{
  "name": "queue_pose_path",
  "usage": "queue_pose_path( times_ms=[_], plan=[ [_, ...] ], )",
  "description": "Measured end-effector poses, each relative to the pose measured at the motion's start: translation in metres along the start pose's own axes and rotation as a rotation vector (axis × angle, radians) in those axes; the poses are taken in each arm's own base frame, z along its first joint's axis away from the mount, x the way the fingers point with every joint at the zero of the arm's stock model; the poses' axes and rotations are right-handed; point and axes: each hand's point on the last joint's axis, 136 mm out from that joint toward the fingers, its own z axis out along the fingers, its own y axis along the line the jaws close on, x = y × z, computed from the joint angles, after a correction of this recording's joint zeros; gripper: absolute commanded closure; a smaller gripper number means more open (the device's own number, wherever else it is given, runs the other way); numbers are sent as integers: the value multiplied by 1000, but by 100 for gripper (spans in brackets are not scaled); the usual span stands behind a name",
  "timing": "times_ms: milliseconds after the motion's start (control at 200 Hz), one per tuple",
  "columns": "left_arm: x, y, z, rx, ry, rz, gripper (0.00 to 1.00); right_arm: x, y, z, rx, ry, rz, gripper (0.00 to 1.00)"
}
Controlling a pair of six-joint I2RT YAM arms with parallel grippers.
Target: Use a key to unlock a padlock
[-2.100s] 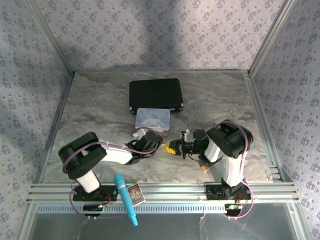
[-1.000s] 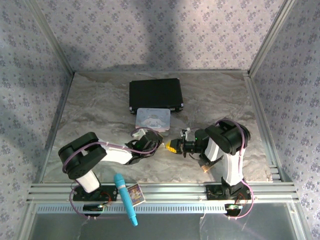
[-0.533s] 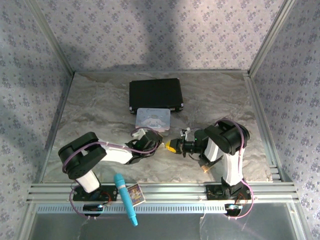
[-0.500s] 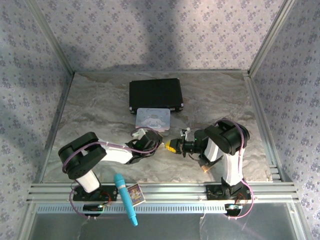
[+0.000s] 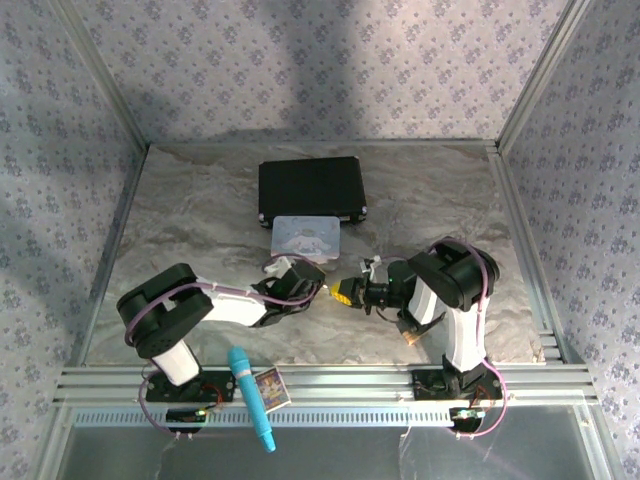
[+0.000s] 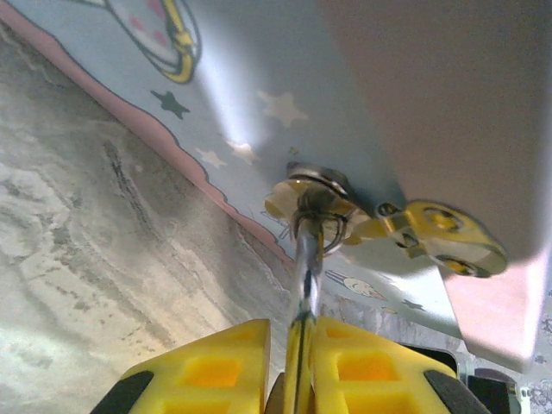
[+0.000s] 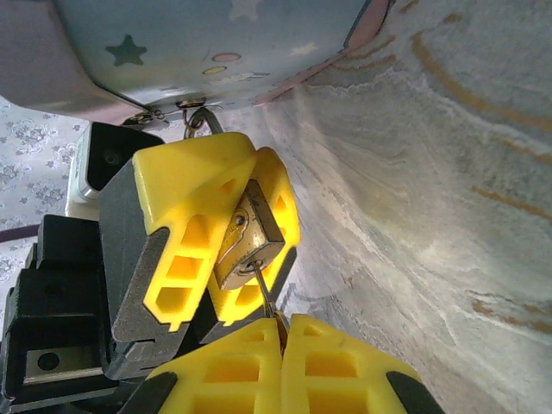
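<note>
now right gripper [image 7: 280, 332] pinches the key [image 7: 261, 291], at 12 o'clock in the padlock [image 7: 250, 237] that left gripper [image 6: 291, 336] clamps; you probably twist next.

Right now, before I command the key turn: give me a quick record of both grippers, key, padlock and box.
left gripper: shut on padlock
right gripper: shut on key
key: tip at the keyhole in the padlock's end face; depth unclear
shackle: runs up through the latch of the pastel tin box
lock state: cannot tell
tin box: on the near side of the black case
</note>
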Motion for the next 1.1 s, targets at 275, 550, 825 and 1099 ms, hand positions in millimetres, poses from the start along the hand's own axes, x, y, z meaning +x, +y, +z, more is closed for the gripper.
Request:
queue_pose_path(
  times_ms=[275,550,825,1099],
  plan=[
    [1,0,0,-16,3,-27,100,0,-2,-4,5,-29,-1,100],
    [2,1,0,-36,1,-31,100,0,-2,-4,6,-38,-2,100],
    [2,1,0,-36,0,-37,100,3,-5,-11,17,-55,5,100],
    [2,0,0,-34,1,-39,100,4,-5,-11,18,-54,5,100]
  ],
)
